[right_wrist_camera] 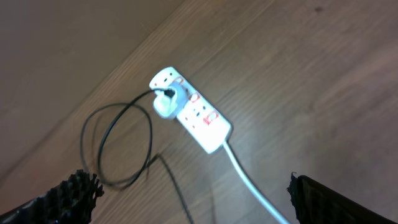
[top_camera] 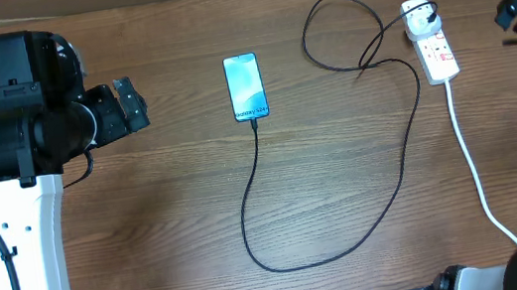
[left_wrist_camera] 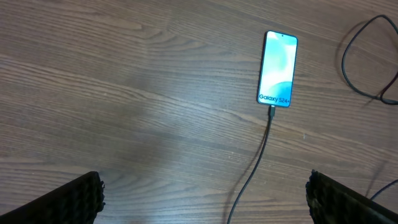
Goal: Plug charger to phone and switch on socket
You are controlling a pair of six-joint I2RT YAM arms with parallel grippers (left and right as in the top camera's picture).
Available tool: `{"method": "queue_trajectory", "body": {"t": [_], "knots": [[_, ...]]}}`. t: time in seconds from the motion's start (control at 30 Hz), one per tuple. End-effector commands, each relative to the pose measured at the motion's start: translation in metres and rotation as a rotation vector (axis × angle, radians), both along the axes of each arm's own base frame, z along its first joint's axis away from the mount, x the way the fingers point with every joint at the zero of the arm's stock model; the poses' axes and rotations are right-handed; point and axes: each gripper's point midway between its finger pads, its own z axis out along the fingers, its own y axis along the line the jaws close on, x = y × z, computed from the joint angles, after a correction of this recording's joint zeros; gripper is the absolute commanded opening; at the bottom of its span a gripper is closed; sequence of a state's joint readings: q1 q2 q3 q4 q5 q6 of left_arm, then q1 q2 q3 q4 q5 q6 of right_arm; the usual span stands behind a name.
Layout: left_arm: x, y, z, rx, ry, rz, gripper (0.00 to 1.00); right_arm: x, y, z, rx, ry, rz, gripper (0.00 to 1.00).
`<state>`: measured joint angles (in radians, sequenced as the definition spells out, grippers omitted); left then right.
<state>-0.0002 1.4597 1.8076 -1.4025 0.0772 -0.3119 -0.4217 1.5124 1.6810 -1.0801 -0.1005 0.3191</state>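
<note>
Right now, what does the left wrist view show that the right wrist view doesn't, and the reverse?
Only the left wrist view shows the phone, screen lit, with the charger reaching its lower edge. Only the right wrist view shows the socket with red switch marks, a plug seated in it, and the thick white cord leaving it. Both show part of the black charger cable on the wooden table, and each shows its own pair spread wide, holding nothing: left fingers, right fingers.

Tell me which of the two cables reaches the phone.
The thin black charger, ending at the phone; the thick white cord runs off from the socket.
</note>
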Motion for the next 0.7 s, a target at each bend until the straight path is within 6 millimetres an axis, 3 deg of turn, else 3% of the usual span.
{"method": "queue_trajectory", "body": {"t": [0.0, 0.17, 0.3, 0.4, 0.67], "knots": [[-0.001, -0.001, 0.003, 0.001, -0.010, 0.006, 1.00, -0.031, 0.015, 0.036, 0.011, -0.072, -0.039, 1.00], [-0.001, -0.001, 0.003, 0.001, -0.010, 0.006, 1.00, -0.084, 0.050, 0.060, 0.035, -0.110, 0.011, 1.00], [-0.001, -0.001, 0.003, 0.001, -0.010, 0.006, 1.00, -0.121, 0.066, 0.065, 0.016, -0.112, 0.028, 1.00], [-0.001, -0.001, 0.003, 0.001, -0.010, 0.006, 1.00, -0.147, 0.078, 0.061, 0.029, -0.077, 0.027, 1.00], [-0.001, -0.001, 0.003, 0.001, -0.010, 0.006, 1.00, -0.189, 0.106, 0.030, 0.160, 0.107, 0.050, 1.00]]}}
